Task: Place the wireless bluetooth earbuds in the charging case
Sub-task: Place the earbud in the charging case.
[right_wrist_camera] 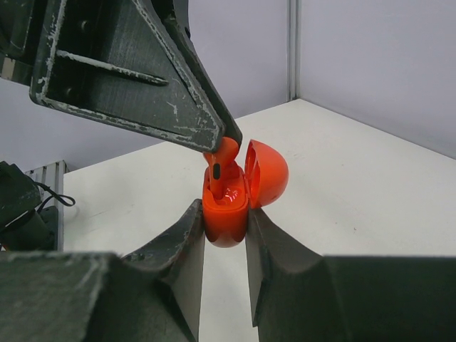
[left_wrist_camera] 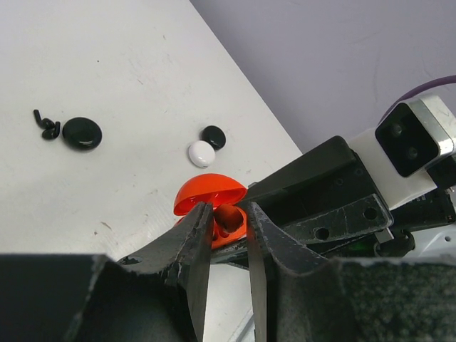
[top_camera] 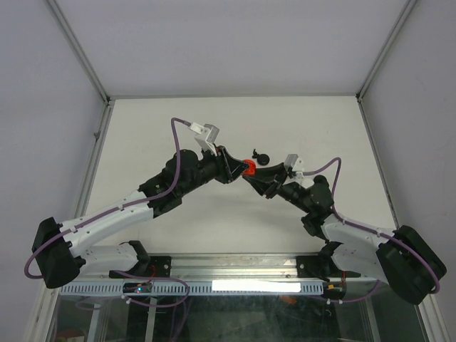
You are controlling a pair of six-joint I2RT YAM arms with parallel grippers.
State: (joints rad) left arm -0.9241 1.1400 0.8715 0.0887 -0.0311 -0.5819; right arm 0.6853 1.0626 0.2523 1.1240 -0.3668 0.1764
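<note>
**A:** The left pincer stands narrow about the red earbud. I cannot tell whether it truly pinches it. The bud leans, with its stem partway down in the red charging case.

**B:** And the case?

**A:** It is clamped in the right pincer, seemingly clear of the bench, with its lid open just beside the bud.

**B:** What could go wrong?

**A:** Pushed down crooked, the bud may jam on the rim or twist the case in its grip. Let go too soon, it could tip out and fall. The finger might also knock the lid shut.

**B:** Anything nearby?

**A:** The black earbuds, two black pucks and a white one lie well away.
</note>
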